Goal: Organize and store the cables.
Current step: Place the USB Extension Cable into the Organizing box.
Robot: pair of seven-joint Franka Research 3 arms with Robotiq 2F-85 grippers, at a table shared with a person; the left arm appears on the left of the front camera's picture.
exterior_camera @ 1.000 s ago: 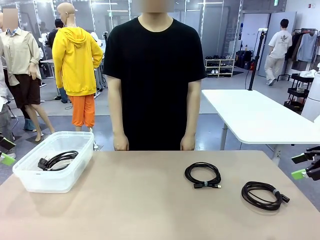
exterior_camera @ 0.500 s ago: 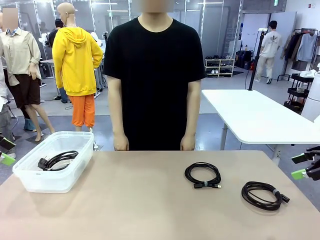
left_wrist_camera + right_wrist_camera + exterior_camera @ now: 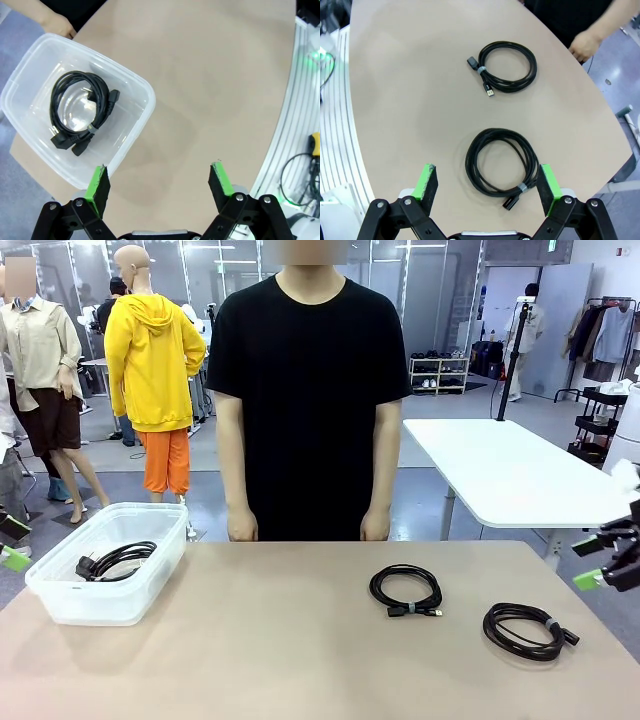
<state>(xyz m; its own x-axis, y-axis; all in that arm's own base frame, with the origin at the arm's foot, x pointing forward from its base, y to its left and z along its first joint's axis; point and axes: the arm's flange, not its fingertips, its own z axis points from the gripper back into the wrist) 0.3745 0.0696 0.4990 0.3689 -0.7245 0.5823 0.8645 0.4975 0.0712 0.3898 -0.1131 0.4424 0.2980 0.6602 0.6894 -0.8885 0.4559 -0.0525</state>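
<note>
Boxed cable: one black coil, the boxed cable (image 3: 118, 560) (image 3: 80, 107), is lying flat on the bottom of the plastic box, with its plugs resting beside the loop.
Middle cable: the middle cable (image 3: 405, 590) (image 3: 507, 66) is lying on the bare table, right of the centre. A small tie is holding its loop and the plug ends are sticking out on one side.
Right cable: the right cable (image 3: 525, 630) (image 3: 501, 167) is lying near the middle cable but apart from it, closer to the table's right edge, also with a tie around it.
Plastic box: the clear plastic box (image 3: 100, 605) (image 3: 145, 107) is standing without a lid on the left part of the table.
Table: the beige table (image 3: 260, 650) is carrying the box and both loose coils.
Right gripper: the right gripper (image 3: 592, 562) (image 3: 486, 170) is hanging above the right cable with its green pads spread wide, touching nothing.
Left gripper: the left gripper (image 3: 8, 542) (image 3: 161, 175) is hovering beside the box, its fingers also wide apart and holding nothing.
Person: a person (image 3: 310, 390) in a black shirt is standing at the far edge, arms hanging down, both hands (image 3: 241, 527) staying off the table.
</note>
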